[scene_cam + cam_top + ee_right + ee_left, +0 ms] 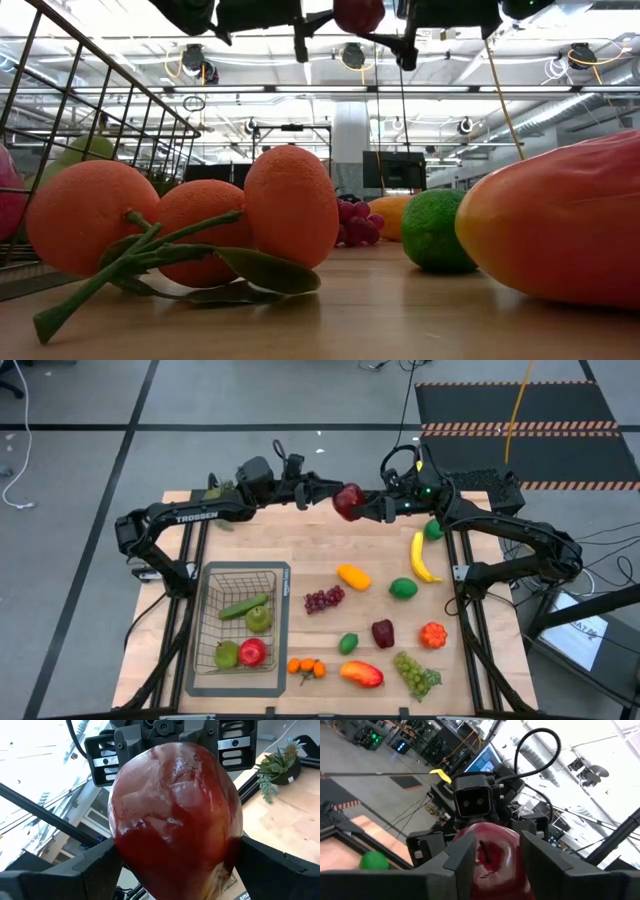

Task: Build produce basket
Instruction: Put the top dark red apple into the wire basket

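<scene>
Hanging in the air above the far edge of the table (300, 610), a dark red apple (348, 501) sits between both grippers. The left gripper (322, 493) comes from nine o'clock and its fingers (462, 855) are opening just short of the apple. The right gripper (372, 506) comes from three o'clock; its fingers (95, 865) flank the apple, and they seem to press it, though I cannot be sure of the contact. At about seven o'clock from the apple stands the basket (240, 625), which contains a cucumber (243, 606), a green pear (259, 619), a second pear (226, 654) and a red apple (252, 651). More produce lies on the wood toward five o'clock: banana (420, 556), purple grapes (323, 599), oranges (306, 667), green grapes (415, 672).
</scene>
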